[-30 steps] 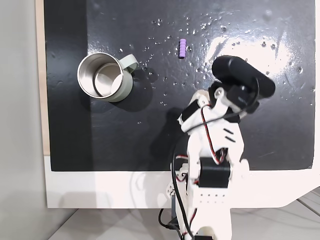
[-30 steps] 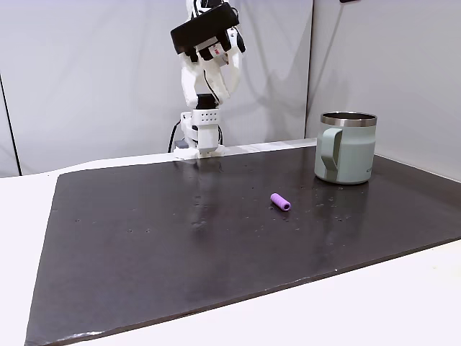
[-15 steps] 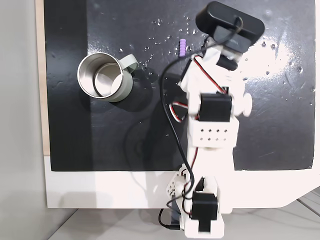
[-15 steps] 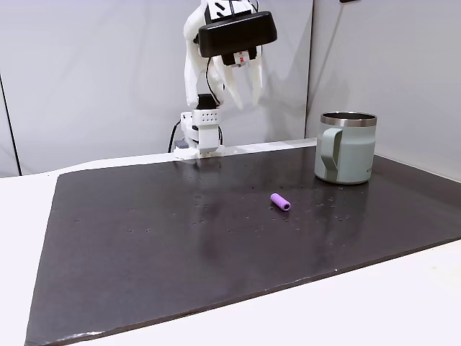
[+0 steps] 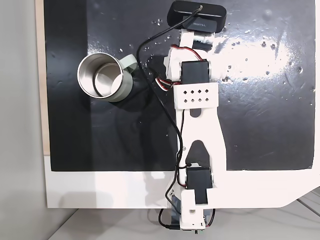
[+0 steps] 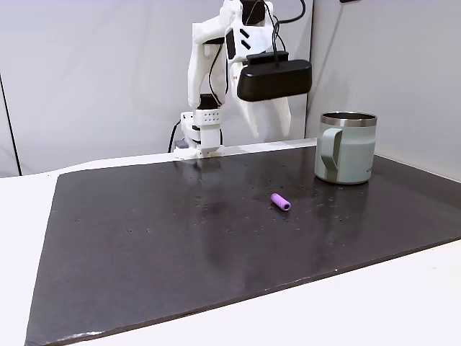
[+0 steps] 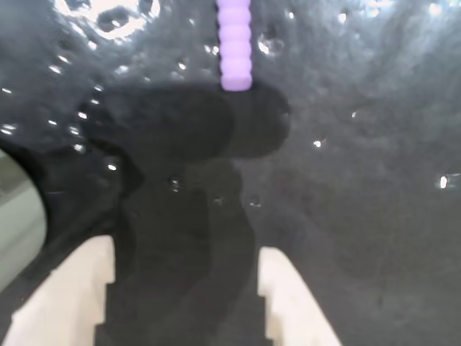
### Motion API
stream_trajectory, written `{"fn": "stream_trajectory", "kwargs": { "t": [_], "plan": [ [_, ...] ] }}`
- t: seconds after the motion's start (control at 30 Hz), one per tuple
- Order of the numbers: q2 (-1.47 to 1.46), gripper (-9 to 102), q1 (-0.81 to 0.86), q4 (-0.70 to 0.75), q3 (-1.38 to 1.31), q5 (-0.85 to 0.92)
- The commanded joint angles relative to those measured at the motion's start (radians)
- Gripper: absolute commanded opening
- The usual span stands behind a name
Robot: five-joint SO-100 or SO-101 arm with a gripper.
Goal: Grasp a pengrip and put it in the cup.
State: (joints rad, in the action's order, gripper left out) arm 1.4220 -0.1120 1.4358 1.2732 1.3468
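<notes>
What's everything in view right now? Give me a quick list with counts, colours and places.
pengrip: one, purple, ribbed, lying on the mat, apart from the cup; in the wrist view it sits at the top edge, ahead of the fingers.
cup: one, pale grey-green outside, steel inside, upright on the mat, at the left in the fixed view from above; handle toward the arm.
mat: one, black, covering most of the table, speckled with shiny spots.
table: one, white, showing around the mat.
arm: one, white with black motors, stretched out over the mat.
gripper: one, white fingers, open, above the mat, holding nothing.
</notes>
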Motion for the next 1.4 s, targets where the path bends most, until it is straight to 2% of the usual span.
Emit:
{"fn": "stream_trajectory", "kwargs": {
  "t": [0.0,0.87,1.13,1.27,1.33,1.37],
  "plan": [
    [-0.031,26,0.015,-0.026,-0.098,0.038],
    [-0.566,27,0.061,-0.043,-0.549,0.067],
    [-0.701,27,0.044,0.008,-0.706,0.057],
    [-0.839,26,0.041,0.115,-0.923,0.049],
    [-1.009,23,0.04,0.249,-1.218,0.048],
    [-1.149,22,0.04,0.333,-1.468,0.051]
  ]
}}
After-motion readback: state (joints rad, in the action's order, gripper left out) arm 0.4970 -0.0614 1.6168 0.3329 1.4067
